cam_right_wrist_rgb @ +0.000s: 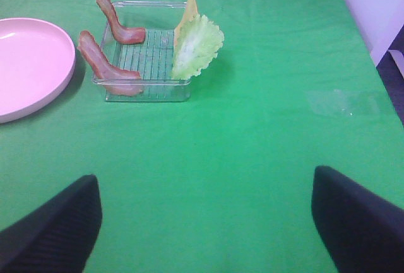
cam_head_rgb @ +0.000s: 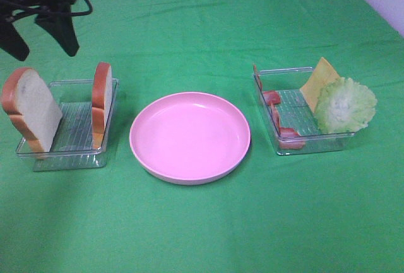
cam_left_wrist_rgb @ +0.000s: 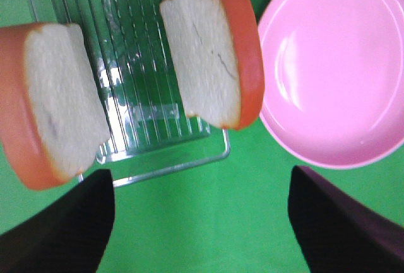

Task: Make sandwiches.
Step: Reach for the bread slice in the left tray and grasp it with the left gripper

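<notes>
Two bread slices (cam_head_rgb: 31, 112) (cam_head_rgb: 102, 99), two bacon strips (cam_right_wrist_rgb: 102, 65) (cam_right_wrist_rgb: 118, 27), one cheese (cam_head_rgb: 319, 81) and one lettuce (cam_head_rgb: 344, 106) are sitting. The left claw (cam_left_wrist_rgb: 201, 172) and right claw (cam_right_wrist_rgb: 205, 175) are hanging open. Only the high view is showing all the food together.

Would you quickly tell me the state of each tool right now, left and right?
Left tool: open, holding nothing.
Right tool: open, holding nothing.
</notes>
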Robot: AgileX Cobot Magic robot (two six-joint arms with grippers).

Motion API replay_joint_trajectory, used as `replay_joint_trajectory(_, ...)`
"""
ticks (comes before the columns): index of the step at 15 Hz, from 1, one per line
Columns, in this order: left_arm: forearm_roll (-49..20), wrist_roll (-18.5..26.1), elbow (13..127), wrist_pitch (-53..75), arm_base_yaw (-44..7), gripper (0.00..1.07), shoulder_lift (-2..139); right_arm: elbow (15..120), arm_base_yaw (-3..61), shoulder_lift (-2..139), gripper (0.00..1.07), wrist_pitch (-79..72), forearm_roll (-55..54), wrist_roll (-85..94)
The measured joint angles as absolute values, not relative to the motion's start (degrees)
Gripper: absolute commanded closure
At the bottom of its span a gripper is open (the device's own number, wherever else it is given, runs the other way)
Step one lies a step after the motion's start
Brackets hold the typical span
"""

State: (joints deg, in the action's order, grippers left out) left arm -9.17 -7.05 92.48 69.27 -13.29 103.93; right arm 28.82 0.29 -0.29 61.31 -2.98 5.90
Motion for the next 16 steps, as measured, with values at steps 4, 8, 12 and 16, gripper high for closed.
replay_joint_trajectory(4, -0.63, -14.61, 100.15, 69.27, -20.74, 0.34, 112.41, 28.82, 0.29, -0.29, 0.22, 61.31, -2.98, 5.9)
replay_joint_trajectory(8, 0.0, -18.33, 100.55, 69.44, -21.83, 0.34, 118.14, 28.82, 0.29, -0.29, 0.22, 61.31, -2.98, 5.9)
replay_joint_trajectory(12, -1.03, -18.91, 100.55, 67.49, -21.83, 0.35, 119.98, 28.82, 0.29, -0.29, 0.22, 61.31, -2.98, 5.9)
replay_joint_trajectory(16, 0.0, -18.91, 100.55, 67.09, -21.83, 0.53, 122.21, 28.82, 0.29, -0.29, 0.22, 61.31, -2.98, 5.9)
